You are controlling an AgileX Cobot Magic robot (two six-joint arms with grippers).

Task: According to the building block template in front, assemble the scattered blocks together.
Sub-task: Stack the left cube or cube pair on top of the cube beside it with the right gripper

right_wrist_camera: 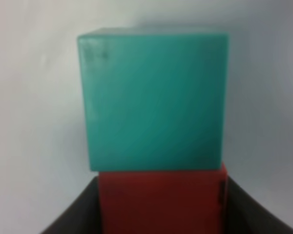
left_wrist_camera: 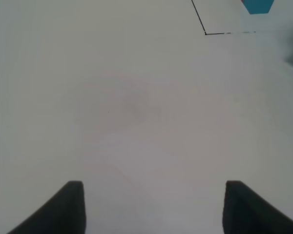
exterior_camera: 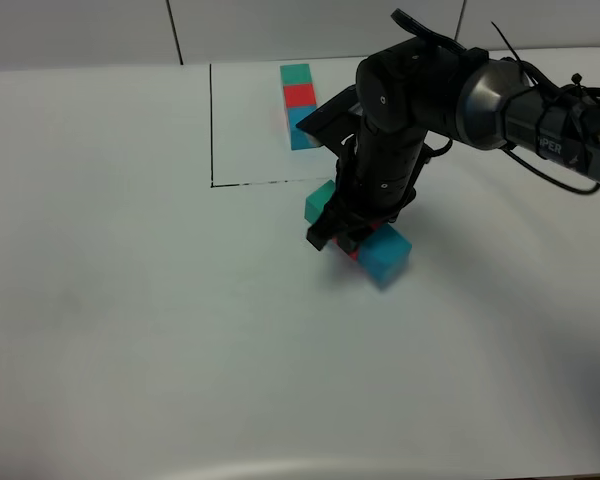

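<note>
Where the right hand (exterior_camera: 342, 238) reaches down just right of centre in the high view, clamped on the red block (right_wrist_camera: 161, 200), seen between its fingers (right_wrist_camera: 73, 217) at the wrist view's bottom edge. Touching it, the green block (right_wrist_camera: 154, 97); on the other side, the blue block (exterior_camera: 384, 254). Toward the upper centre, the template (exterior_camera: 298, 104) on the table (exterior_camera: 130, 300). Left hand (left_wrist_camera: 154, 207): fingers parted, holding nothing.

The three scattered blocks (exterior_camera: 380, 250) lie in a row just before the framed template (exterior_camera: 300, 105), under the right hand (exterior_camera: 342, 235).
</note>
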